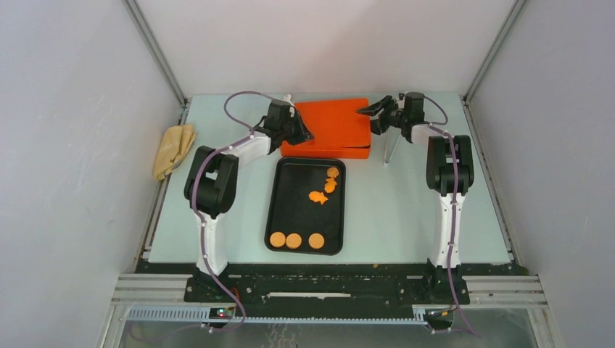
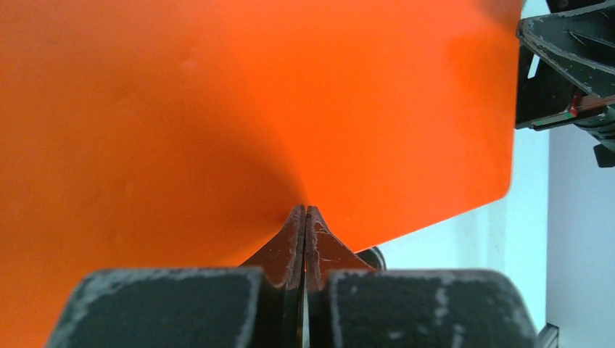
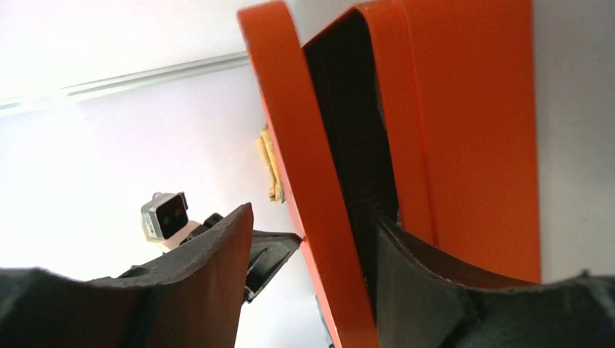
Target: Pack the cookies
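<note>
Several orange cookies lie on the black tray (image 1: 274, 210): three in a row at its near end (image 1: 294, 240) and a cluster at its far right (image 1: 326, 186). Behind it stands an orange box (image 1: 333, 127) with a lid (image 2: 217, 109). My left gripper (image 1: 303, 135) is shut and empty, its tips (image 2: 305, 210) against the lid's left part. My right gripper (image 1: 366, 111) is open at the box's right end. Its jaws (image 3: 313, 217) straddle the raised lid edge (image 3: 290, 123), one finger in the dark gap above the box base (image 3: 471, 130).
A yellow cloth (image 1: 174, 148) lies at the table's left edge. A thin pale rod (image 1: 391, 148) stands just right of the box. The enclosure's walls and frame posts close in the back and sides.
</note>
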Robot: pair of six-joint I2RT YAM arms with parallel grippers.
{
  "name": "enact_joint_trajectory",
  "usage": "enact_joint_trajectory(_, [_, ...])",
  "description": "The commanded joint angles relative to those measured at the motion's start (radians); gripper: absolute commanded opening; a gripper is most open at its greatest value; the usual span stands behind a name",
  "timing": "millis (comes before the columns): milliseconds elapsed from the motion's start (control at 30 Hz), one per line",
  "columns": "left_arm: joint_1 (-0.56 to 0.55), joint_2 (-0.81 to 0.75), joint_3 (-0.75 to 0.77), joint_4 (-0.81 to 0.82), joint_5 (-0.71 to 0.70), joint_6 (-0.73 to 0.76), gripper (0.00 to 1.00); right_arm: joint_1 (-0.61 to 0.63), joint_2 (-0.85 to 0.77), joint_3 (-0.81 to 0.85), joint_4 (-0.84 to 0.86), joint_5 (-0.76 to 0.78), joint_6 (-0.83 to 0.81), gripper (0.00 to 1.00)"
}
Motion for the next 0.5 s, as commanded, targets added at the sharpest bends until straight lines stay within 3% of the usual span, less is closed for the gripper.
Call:
enact_joint_trajectory(0, [-0.008,0.026,0.055,0.020,0.028,-0.021,0.00,-0.026,-0.111,-0.007,-0.118,0.072,-0.087,0.66])
enact_joint_trajectory(467, [-0.027,0.060,0.075,0.027,0.062,-0.032,0.00,-0.026,-0.314,-0.024,-0.461,0.369,-0.268,0.63])
